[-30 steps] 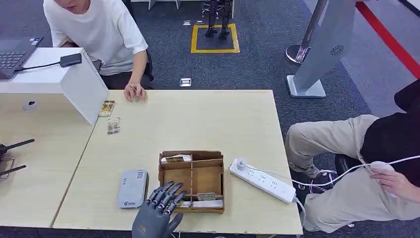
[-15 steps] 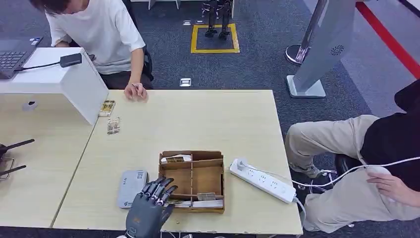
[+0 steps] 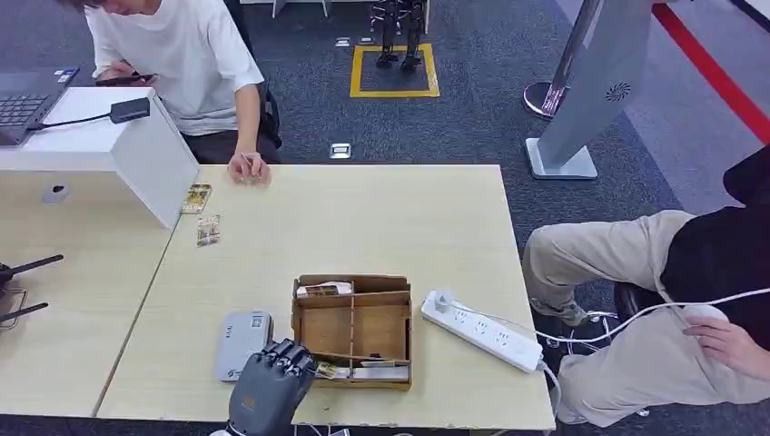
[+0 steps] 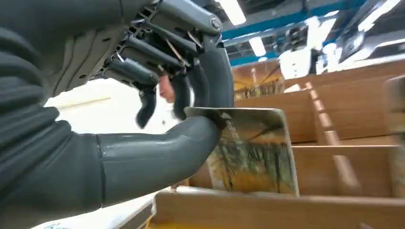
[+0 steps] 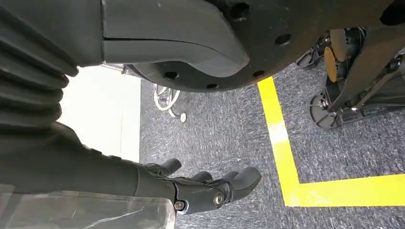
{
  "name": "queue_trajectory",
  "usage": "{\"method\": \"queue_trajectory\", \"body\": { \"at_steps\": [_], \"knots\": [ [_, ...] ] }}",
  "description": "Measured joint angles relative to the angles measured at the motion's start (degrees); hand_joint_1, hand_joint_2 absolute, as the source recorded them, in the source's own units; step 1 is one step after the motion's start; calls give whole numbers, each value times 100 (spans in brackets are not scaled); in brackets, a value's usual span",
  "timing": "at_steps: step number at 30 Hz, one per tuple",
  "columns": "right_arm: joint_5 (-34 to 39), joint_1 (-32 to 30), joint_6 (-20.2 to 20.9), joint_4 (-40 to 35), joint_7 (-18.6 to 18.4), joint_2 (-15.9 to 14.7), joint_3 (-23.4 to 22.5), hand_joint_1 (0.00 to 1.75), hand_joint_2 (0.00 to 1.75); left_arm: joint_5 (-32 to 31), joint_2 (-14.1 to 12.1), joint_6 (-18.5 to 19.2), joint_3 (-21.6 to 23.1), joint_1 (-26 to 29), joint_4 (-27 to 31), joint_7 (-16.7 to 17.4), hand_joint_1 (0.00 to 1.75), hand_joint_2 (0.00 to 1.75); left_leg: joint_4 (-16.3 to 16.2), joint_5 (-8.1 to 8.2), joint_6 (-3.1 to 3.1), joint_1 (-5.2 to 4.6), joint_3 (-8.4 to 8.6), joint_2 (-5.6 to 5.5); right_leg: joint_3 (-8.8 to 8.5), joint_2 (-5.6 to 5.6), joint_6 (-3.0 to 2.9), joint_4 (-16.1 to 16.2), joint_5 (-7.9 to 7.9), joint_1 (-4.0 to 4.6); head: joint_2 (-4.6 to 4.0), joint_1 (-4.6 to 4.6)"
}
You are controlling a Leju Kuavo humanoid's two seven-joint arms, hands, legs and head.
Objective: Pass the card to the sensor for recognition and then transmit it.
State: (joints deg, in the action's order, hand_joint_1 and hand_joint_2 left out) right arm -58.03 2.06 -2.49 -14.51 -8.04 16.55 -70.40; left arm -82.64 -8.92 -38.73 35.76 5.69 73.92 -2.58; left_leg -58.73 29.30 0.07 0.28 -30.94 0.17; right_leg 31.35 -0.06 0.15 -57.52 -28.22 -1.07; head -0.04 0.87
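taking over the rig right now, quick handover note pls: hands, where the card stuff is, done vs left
Left hand: at the near left corner of the wooden box, thumb and fingers pinching a card that stands in the box's front slot.
Right hand: hanging by the robot's side over the floor, holding nothing, fingers open.
Sensor: grey, flat on the table just left of the box.
Done: card gripped.
Left: lift it out, hold it to the sensor, then pass it on. A person sits at the far side of the table; two other cards lie there.
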Motion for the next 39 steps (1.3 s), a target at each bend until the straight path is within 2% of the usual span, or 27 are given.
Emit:
{"method": "queue_trajectory", "body": {
  "at_steps": [21, 28, 35, 39],
  "knots": [
    [48, -2, -17, 0, 37, 0, -20, 0, 175, 52, 2, 0, -266, 246, 262, -290, 175, 175, 0, 0, 0, 0, -1, -1, 0, -1, 0, 0, 0, 0, 0, -2],
    [52, -4, -26, 2, 42, 0, -46, 0, 175, 17, -22, 0, -612, 340, 726, -330, 175, 175, 0, 0, 0, 0, 0, -1, 0, -1, 0, 0, 0, 0, 0, 0],
    [52, -4, -24, 2, 33, 0, -46, 0, 175, -92, -179, 0, -962, 371, 1372, -234, 175, 175, 0, -1, 0, 1, 0, -2, -1, -2, 0, -1, 0, 1, 0, 0],
    [52, -4, -22, 2, 33, 0, -46, 0, 175, -107, -238, 0, -1047, 382, 1537, -225, 175, 175, 0, -1, 0, 1, 0, -2, -1, -1, 0, -1, 0, 0, 0, -2]
  ]
}}
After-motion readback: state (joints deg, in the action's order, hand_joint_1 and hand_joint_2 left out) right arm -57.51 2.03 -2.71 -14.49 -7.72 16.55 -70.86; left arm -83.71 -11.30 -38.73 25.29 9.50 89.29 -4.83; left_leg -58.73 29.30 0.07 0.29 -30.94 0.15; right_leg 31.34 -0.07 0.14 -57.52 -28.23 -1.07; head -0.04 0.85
